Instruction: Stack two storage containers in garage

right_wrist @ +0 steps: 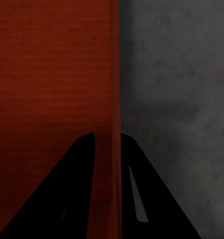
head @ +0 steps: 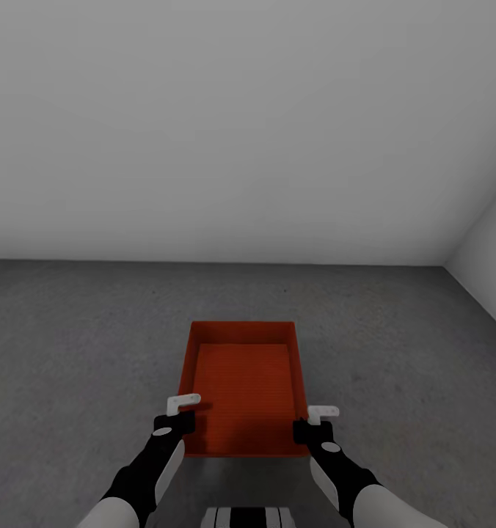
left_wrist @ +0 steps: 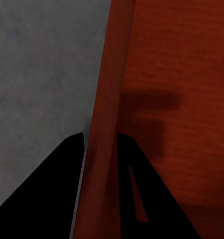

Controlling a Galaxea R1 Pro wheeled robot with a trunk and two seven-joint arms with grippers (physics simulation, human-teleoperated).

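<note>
Garage floor [head: 72, 345], dark grey and matte like concrete, spread out below a plain white-grey wall [head: 241, 125], with a second wall [head: 490, 249] meeting it at a corner on the right. One orange-red rectangular storage container [head: 242, 381] with thin plain walls and no lid sat in front of the robot, held between both arms; whether its base touched the floor or hung just above it could not be told from the head view.

The left gripper [head: 176, 419] was at the container's near left corner. In the left wrist view its two black fingers [left_wrist: 47, 189] straddled the container's thin side wall [left_wrist: 106, 124], one finger outside over the grey floor [left_wrist: 37, 64], the other inside, pressed close on the wall, so it was clenched on the container. The right gripper [head: 315, 427] sat at the near right corner, and the right wrist view showed the same: black fingers [right_wrist: 57, 194] on either side of the narrow red wall [right_wrist: 115, 99], grasping it, with grey floor [right_wrist: 181, 74] beyond.

The container's near edge was partly hidden behind the wrists, and the bases of the fingers were cut off in both wrist views.
</note>
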